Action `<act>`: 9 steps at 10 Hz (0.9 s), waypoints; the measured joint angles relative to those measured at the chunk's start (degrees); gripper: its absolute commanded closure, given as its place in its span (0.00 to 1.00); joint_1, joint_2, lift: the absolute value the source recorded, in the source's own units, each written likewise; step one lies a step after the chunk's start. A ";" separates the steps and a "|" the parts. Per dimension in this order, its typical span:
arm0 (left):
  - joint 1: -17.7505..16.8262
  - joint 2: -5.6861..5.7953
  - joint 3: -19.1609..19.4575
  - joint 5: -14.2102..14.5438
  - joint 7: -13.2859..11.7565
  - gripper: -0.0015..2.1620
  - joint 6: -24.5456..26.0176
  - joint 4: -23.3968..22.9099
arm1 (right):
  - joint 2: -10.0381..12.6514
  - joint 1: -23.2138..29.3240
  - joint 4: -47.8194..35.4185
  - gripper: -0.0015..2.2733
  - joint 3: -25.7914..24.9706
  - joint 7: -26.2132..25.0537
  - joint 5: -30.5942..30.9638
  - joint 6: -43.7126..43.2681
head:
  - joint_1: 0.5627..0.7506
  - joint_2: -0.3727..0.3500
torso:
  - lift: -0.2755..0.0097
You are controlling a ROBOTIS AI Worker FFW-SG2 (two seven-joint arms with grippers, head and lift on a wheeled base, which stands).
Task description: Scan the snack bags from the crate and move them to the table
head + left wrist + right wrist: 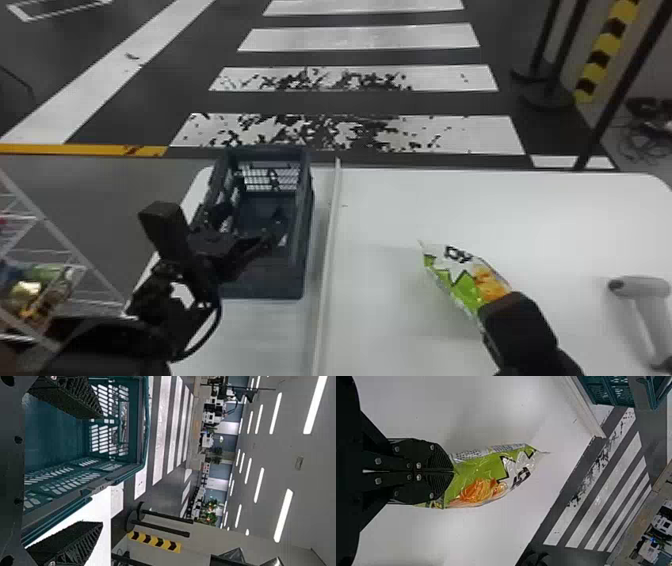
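My right gripper, at the lower right of the head view, pinches a green-and-white snack bag by one end, its two black fingers closed together on the wrapper. The bag slants up and to the left from the grip, over the white table; whether it touches the tabletop I cannot tell. At left of centre, my left gripper is at the dark slatted crate, fingers spread wide and holding nothing. A pale raised strip runs along the table between crate and bag. Near the right edge of the frame, a grey handheld scanner lies on the table. At the lower left, colourful packets sit in a white wire rack.
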 measured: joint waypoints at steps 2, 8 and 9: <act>-1.17 0.01 -1.17 -0.24 0.09 0.02 -0.22 1.32 | 2.41 -0.67 -2.91 0.99 -1.33 -0.99 -4.98 1.44 | 0.70 0.72 | 0.63; -1.71 1.05 -1.81 -0.91 0.09 0.02 -0.11 2.54 | 9.75 -5.71 4.60 0.99 -31.18 -7.86 -41.39 -5.95 | 0.70 0.60 | 0.63; -1.92 1.09 -1.82 -1.01 0.10 0.02 -0.11 2.55 | 10.64 -7.26 8.99 0.99 -35.50 -10.50 -46.69 -6.08 | 0.70 0.56 | 0.63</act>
